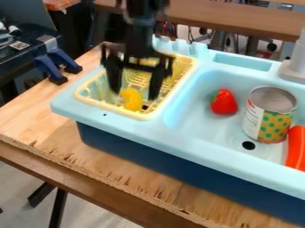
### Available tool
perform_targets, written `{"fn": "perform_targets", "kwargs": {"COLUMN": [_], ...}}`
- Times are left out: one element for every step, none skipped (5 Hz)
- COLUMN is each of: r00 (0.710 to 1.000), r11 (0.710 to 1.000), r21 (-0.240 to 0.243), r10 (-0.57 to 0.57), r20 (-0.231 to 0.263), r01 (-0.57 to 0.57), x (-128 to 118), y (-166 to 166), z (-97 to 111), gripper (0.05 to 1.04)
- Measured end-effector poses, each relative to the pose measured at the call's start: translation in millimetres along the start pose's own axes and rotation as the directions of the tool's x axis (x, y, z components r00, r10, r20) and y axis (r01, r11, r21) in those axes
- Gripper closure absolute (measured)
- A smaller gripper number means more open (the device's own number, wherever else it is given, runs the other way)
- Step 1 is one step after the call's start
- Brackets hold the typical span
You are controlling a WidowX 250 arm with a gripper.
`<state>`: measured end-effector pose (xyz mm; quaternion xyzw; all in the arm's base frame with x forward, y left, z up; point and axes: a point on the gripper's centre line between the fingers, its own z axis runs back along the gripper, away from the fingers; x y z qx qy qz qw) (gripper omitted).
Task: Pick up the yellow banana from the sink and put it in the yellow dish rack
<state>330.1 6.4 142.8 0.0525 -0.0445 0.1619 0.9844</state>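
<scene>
Looks like a black gripper (134,93) hanging over the yellow dish rack (143,116), opened pretty wide, with no visible hold on anything. Can see a yellow toy (131,99) low in the rack, between the spread fingertips in this view, probably penned in by those low sides. Can't tell about actual contact from this angle. Over in the light-blue toy sink (202,147), can spot a strawberry (224,103), probably kept from rolling off by the basin walls, beside an upright tin can (269,116), likely steady on its flat base, near a red-orange toy (295,149).
</scene>
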Motion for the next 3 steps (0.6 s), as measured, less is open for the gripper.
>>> {"fn": "perform_targets", "kwargs": {"r00": [0.987, 0.975, 0.97], "r11": [0.996, 0.979, 0.957], "r21": [-0.054, -0.126, -0.172], "r10": [-0.067, -0.14, -0.22], "r20": [0.145, 0.173, 0.104], "r01": [0.075, 0.163, 0.235], "x": [-0.3, -9.1, -27.4], "y": [-18.7, -44.5, -64.0], "z": [56.6, 100.9, 99.9], "gripper": [0.072, 0.072, 0.072]}}
